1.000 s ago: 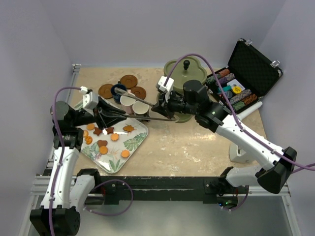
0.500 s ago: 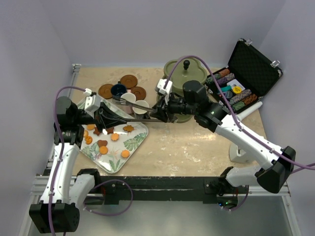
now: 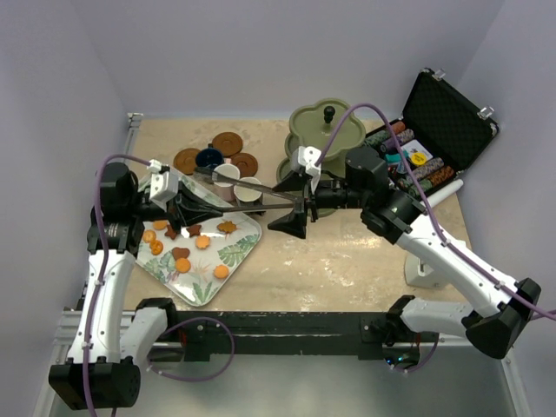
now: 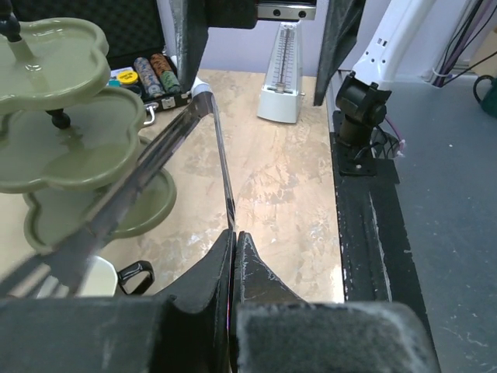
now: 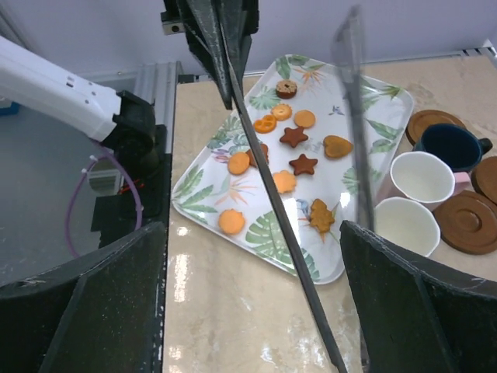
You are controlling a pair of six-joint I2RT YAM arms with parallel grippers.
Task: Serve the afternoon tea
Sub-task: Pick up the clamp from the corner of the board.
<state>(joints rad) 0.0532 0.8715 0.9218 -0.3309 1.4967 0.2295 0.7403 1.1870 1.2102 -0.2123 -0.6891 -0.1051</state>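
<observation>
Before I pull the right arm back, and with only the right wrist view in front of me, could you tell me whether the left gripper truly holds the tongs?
Observer: Yes. The left wrist view shows the left gripper shut on one arm of the tongs, near its tip.
Operator: Thank you. Where is the hinged end? It is below my frame.
Observer: In the top view it lies between the wide-open fingers of the right gripper.
Operator: Is anything behind my wrist?
Observer: The olive-green stand, all tiers bare, stands close beyond it.
</observation>
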